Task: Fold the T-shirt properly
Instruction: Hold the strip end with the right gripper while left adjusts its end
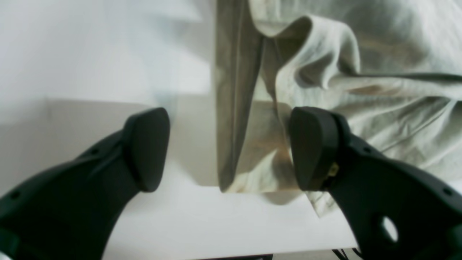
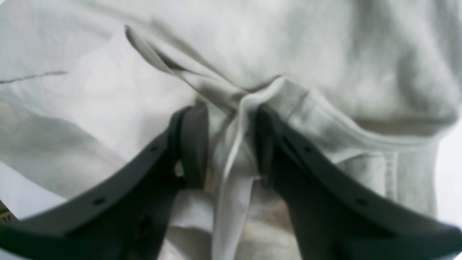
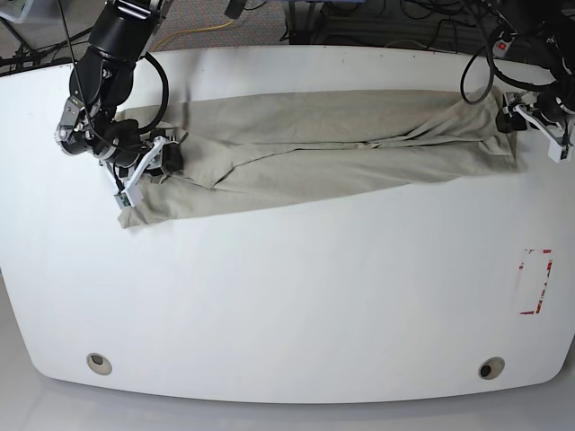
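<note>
The khaki-beige T-shirt (image 3: 323, 148) lies in a long, wrinkled band across the far half of the white table (image 3: 287, 296). My right gripper (image 3: 166, 160) is at its left end in the base view. In the right wrist view the right gripper (image 2: 231, 144) is shut on a bunched fold of the T-shirt (image 2: 325, 47). My left gripper (image 3: 517, 117) is at the band's right end. There the left gripper (image 1: 231, 148) stands open, with a folded edge of the T-shirt (image 1: 361, 72) lying loose between its fingers (image 1: 148, 148).
A red-outlined rectangle (image 3: 536, 281) is marked near the table's right edge. Two round grommets (image 3: 100, 363) sit near the front edge. Cables (image 3: 395, 27) lie on the floor behind the table. The table's edge (image 1: 252, 252) runs just below the left gripper.
</note>
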